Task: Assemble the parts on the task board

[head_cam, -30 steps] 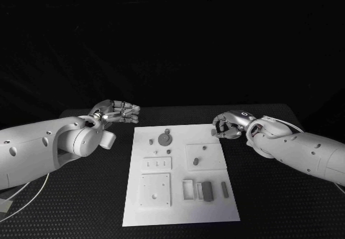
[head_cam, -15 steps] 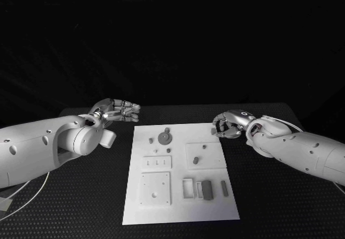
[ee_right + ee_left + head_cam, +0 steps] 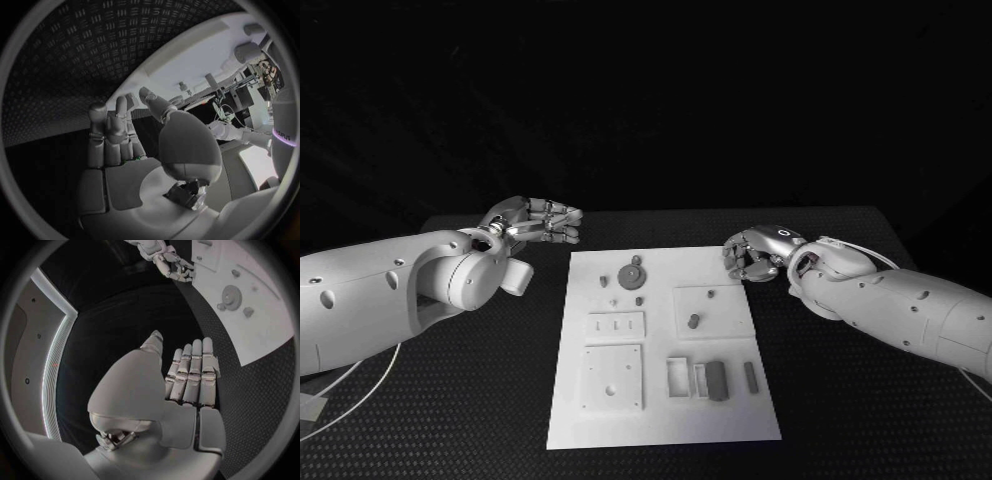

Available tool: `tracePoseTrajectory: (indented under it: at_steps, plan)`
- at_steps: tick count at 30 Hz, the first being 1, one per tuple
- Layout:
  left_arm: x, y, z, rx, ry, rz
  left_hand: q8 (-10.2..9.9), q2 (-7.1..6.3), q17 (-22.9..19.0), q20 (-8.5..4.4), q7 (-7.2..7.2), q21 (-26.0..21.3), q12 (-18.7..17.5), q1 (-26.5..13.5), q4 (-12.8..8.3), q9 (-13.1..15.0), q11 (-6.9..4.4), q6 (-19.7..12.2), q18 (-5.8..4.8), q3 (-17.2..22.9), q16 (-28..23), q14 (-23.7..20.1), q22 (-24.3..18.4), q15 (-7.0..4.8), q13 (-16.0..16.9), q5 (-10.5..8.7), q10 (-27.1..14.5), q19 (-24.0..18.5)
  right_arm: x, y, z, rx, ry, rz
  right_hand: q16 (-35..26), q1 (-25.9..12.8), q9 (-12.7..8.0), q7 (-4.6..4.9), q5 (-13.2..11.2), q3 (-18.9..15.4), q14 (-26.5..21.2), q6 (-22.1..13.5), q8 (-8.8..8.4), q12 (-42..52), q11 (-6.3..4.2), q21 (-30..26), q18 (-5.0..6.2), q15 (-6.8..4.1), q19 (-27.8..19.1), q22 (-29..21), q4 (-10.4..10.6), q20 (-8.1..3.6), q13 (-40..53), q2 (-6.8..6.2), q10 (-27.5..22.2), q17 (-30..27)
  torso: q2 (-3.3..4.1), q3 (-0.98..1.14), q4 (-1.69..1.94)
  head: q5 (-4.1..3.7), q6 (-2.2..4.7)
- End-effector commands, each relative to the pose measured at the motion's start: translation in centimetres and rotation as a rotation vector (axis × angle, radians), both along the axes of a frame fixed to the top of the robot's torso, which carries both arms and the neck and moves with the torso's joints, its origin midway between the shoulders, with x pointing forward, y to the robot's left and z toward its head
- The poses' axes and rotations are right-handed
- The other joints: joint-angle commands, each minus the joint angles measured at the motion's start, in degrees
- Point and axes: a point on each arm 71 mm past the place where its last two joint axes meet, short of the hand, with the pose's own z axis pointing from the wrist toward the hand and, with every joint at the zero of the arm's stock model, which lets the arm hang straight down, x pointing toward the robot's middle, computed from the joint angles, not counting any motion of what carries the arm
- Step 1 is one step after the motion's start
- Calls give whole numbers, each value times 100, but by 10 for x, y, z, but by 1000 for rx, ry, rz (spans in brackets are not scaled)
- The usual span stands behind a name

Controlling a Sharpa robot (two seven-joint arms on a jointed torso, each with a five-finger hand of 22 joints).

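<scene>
Head view: right hand [image 3: 754,253] has seemingly edged boardward.

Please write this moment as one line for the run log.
left hand: empty, beside board | right hand: empty, at board edge | task board: grey parts untouched

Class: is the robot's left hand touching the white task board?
Apart. In the head view, black table shows between the left hand and the task board's far-left corner.
</scene>
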Motion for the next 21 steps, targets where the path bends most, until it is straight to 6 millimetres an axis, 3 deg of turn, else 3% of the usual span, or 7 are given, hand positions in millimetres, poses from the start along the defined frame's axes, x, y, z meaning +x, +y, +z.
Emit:
tracePoseTrajectory:
  at_steps: [1,15,21]
  plan:
    - [-1,-2,1,-8,-9,-16,-15,26,5,20,50,-32,-26,5,2,-10,2,-14,114,-37,-21,-2,-7,34,-8,-17,-20,3,-1,3,-4,-2,15,14,-16,3,9,43,7,-36,-16,-3,39,20,4,-32,474,-16,1,61,-5,16,-6,70,33,-8,17,0,11,8,0]
    - [-2,-1,1,-8,-8,-16,-14,25,8,20,49,-34,-25,5,2,-10,1,-12,114,-40,-24,-1,-7,34,-8,-17,-18,4,0,0,-6,-4,15,2,-15,-5,9,47,6,-59,-17,11,43,24,8,-35,474,-13,1,63,-23,18,-9,116,41,-8,9,-1,-13,44,-56]
    - [-2,-1,1,-8,-8,-17,-13,25,9,21,49,-35,-25,3,3,-10,1,-12,113,-41,-25,0,-7,34,-8,-17,-18,5,0,-2,-5,4,2,-5,-11,-10,12,52,7,-68,-16,47,57,29,10,-39,474,-10,4,64,-32,19,-12,228,53,-9,5,0,-12,42,-65]
